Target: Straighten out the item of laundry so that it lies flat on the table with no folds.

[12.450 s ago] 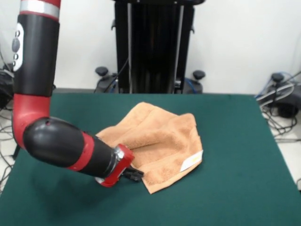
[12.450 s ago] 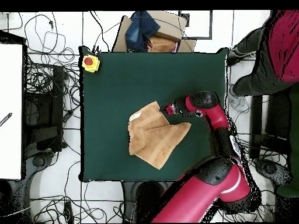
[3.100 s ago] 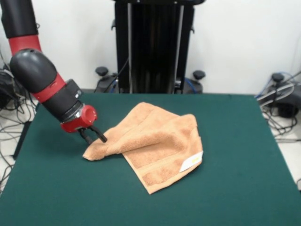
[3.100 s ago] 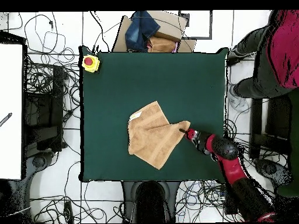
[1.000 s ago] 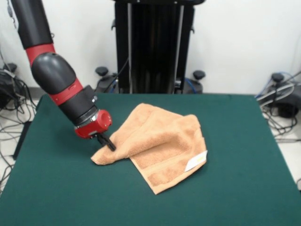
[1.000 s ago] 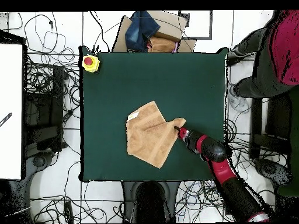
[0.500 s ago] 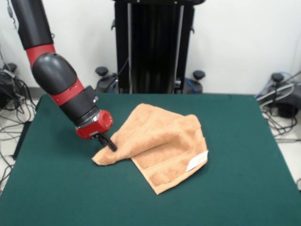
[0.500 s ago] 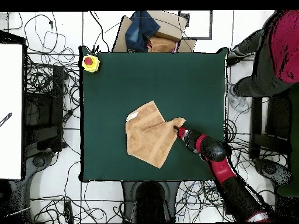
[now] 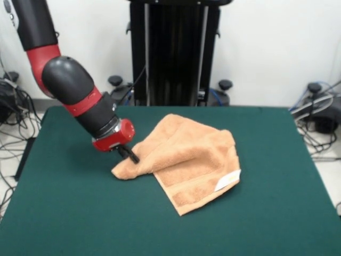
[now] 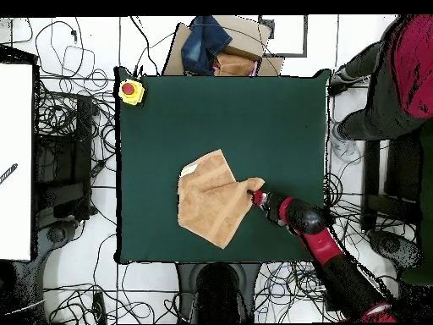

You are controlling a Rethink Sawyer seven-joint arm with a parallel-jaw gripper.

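Note:
The peach-orange towel (image 9: pixel 186 154) lies crumpled on the green table (image 9: pixel 266 213), folded over on itself, with its white label (image 9: pixel 227 181) at the front right. My gripper (image 9: pixel 130 154) is low at the towel's left folded corner, shut on the towel's edge. In the overhead view the towel (image 10: pixel 211 199) sits near the table's (image 10: pixel 169 110) middle, and the gripper (image 10: pixel 254 195) touches its right corner.
The black pedestal (image 9: pixel 173 53) stands behind the table's far edge. A yellow box with a red button (image 10: pixel 130 90) sits on the table's top-left corner. A person (image 10: pixel 397 76) stands at the upper right. Cables lie on the floor around the table.
My gripper has moved right and slightly farther in the front view, and the whole towel has shifted with it. The fold remains.

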